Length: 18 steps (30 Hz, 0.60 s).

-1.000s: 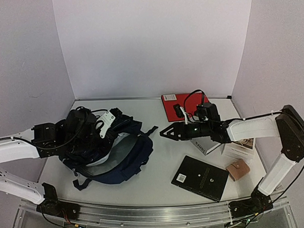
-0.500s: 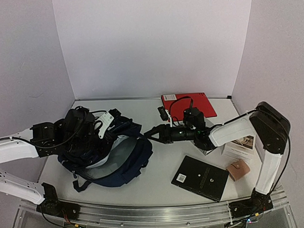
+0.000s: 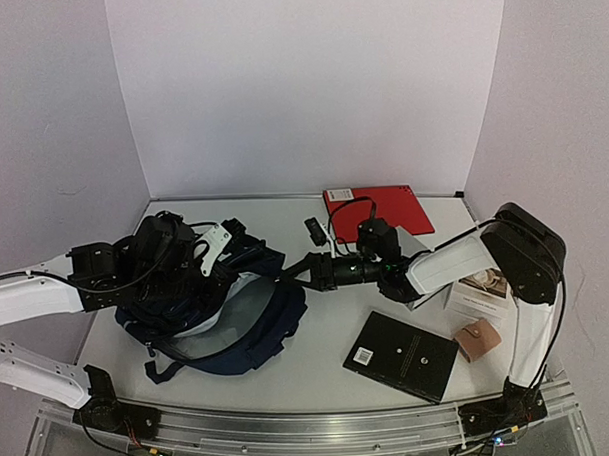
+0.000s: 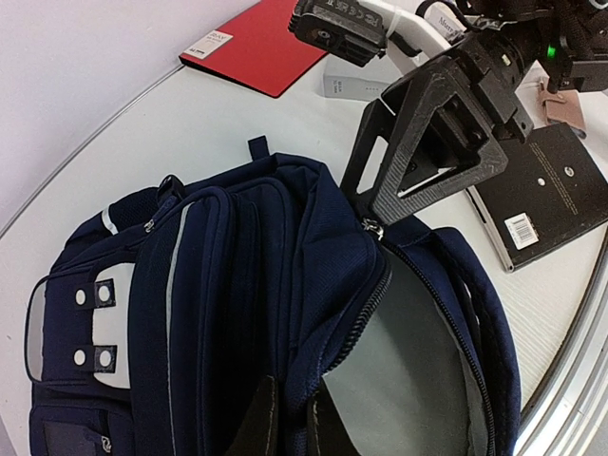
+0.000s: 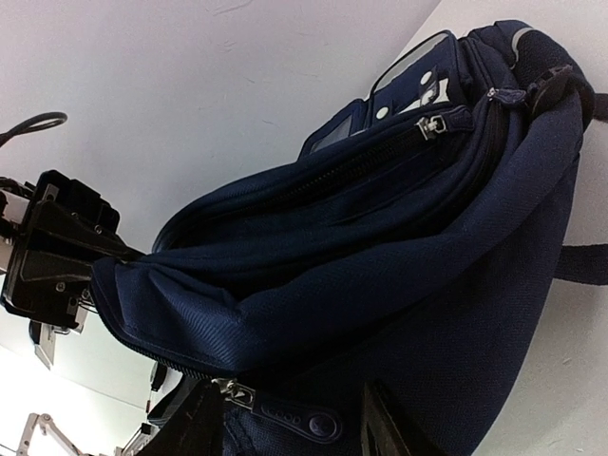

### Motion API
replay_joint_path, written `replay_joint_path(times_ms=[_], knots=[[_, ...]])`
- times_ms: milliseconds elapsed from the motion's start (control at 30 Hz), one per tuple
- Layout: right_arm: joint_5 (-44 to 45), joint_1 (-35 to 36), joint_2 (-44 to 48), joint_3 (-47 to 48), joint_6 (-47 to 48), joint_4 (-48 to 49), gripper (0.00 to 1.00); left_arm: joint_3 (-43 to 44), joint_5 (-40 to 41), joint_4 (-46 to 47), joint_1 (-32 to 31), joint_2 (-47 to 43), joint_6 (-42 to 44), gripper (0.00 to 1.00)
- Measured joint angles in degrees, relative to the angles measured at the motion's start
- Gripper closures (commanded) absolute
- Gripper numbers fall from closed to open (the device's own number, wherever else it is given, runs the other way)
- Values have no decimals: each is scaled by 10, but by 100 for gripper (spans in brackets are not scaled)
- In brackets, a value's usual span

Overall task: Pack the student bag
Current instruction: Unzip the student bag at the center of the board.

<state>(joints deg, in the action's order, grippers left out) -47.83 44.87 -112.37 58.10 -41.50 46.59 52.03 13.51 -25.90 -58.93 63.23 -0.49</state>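
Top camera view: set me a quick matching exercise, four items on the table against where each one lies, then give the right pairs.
Things:
1. backpack
2. red book
3. black book
4. tan wallet

Places:
A. far side, next to the back wall
B. near right, just right of the black book
C. left half of the table, main zip open
D. near front, between the backpack and the wallet

Pairs: 1-C, 2-A, 3-D, 4-B
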Motion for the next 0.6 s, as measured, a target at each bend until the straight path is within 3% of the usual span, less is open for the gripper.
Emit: replay_joint_path(times_ms=[233, 600], knots=[[-10, 4, -3, 3, -5, 3, 80, 0, -9, 0, 6, 6, 0, 100], [-14, 8, -3, -1, -30, 39, 94, 0, -9, 4, 15, 6, 0, 100]])
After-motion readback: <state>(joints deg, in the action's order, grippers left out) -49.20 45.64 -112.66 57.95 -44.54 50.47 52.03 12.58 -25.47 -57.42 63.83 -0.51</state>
